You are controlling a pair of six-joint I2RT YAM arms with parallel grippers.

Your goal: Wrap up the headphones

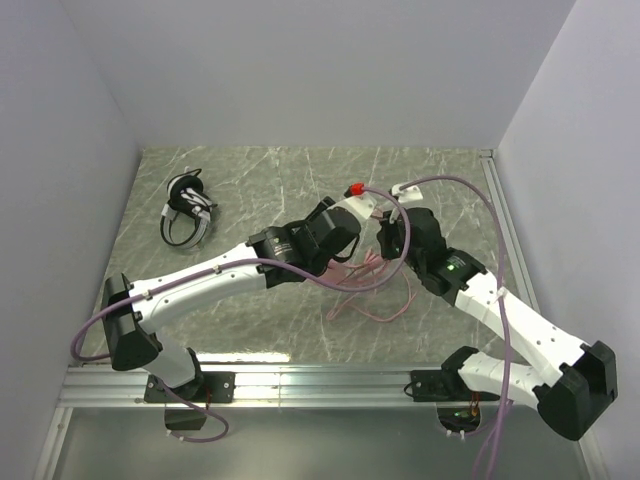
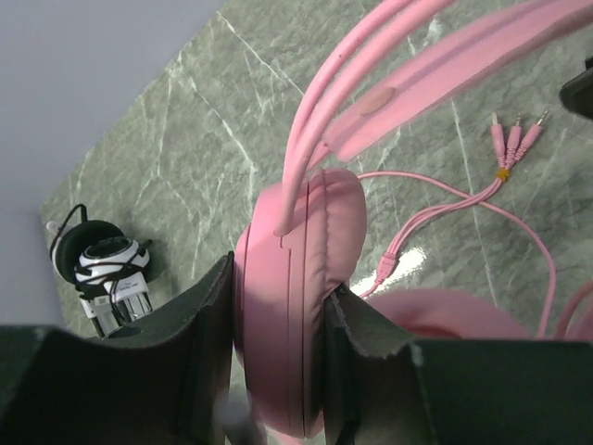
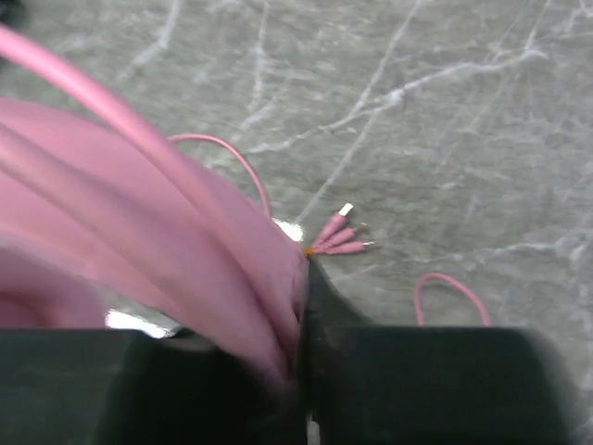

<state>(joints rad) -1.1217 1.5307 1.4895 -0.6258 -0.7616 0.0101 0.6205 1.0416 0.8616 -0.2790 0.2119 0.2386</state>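
Note:
The pink headphones are held up between both arms at mid-table. In the left wrist view one pink ear cup (image 2: 295,278) is clamped by my left gripper (image 2: 281,278), a dark finger on each side of it, and the headband (image 2: 445,65) rises to the upper right. My right gripper (image 3: 296,306) is shut on that pink headband (image 3: 176,232). The pink cable (image 1: 375,298) trails loose on the table, ending in three plugs (image 3: 338,236). From above, my left gripper (image 1: 356,212) and right gripper (image 1: 388,228) nearly meet. The black-and-white headphones (image 1: 188,208) lie far left, cable bundled on them.
White walls close the table on the left, back and right. A metal rail (image 1: 300,385) runs along the near edge by the arm bases. Another pink cable loop (image 3: 454,292) lies on the marbled tabletop (image 1: 280,180) to the right of the plugs.

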